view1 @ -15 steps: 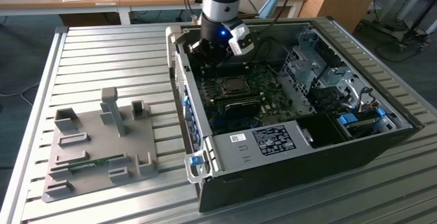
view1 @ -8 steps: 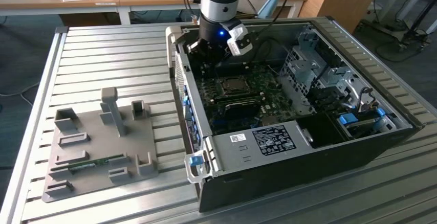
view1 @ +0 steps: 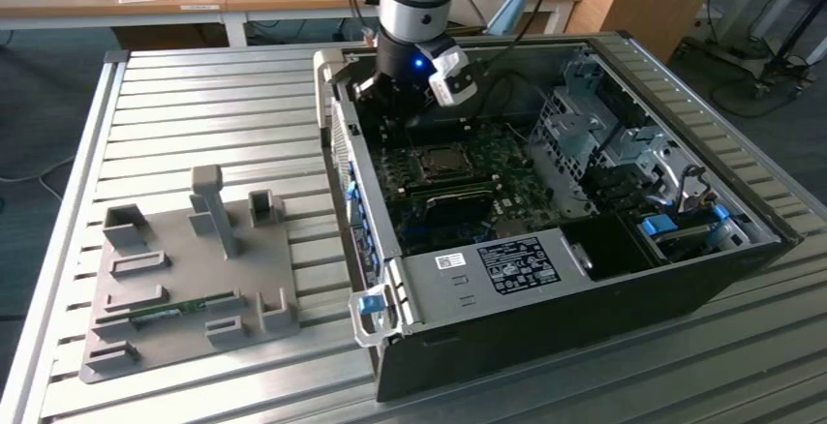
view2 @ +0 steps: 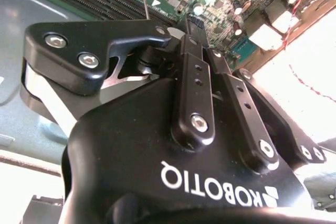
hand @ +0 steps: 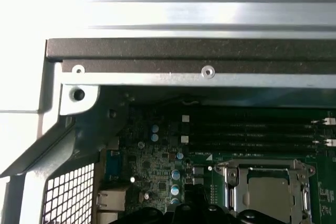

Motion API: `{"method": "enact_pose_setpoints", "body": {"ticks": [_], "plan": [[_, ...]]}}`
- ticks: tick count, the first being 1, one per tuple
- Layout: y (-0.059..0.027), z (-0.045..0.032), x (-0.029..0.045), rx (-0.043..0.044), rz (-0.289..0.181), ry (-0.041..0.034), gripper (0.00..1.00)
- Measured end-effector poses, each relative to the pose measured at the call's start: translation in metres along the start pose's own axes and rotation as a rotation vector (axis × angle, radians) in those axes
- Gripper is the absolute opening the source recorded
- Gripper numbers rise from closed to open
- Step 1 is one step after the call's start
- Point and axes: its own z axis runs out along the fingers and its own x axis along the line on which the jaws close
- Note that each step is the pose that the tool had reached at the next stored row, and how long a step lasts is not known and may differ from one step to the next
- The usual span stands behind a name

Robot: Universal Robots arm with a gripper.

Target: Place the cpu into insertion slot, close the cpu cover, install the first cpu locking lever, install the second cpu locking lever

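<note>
We see the ribbed metal table [view1: 194,105] carrying the open computer case [view1: 517,337]. The arm reaches down into the case's far corner, on the exterior view's left. The green board [hand: 157,166] lies flat on the case floor. The gripper [view2: 202,30] hangs over the board, near the socket [view1: 440,163] but to its far side. We cannot tell how wide it stands or whether it holds anything.

In the first wrist view the cover [hand: 234,184] looks folded down flat. The chip [hand: 268,192] sits beneath it, its grey top showing through the cut-out. So we judge the levers to be the step in hand, though we cannot tell whether either is latched. To do it well, we would press on the lever alone, low and along its swing, staying off the chip.

The chip lies flat, top facing up out of the case. Being square, it has no real long axis, and its edges run parallel to the memory slots [hand: 247,129].
</note>
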Motion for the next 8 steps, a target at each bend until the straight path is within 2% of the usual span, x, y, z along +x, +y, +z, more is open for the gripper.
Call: {"method": "enact_pose_setpoints", "body": {"ticks": [2,5,8], "plan": [[0.0,0.0,0.0,-0.0149,0.0,-0.0002,0.11],[0.0001,-0.0003,0.0,-0.022,0.001,-0.0002,0.11],[0.0002,-0.001,0.0,-0.0342,0.001,-0.0003,0.11]]}}
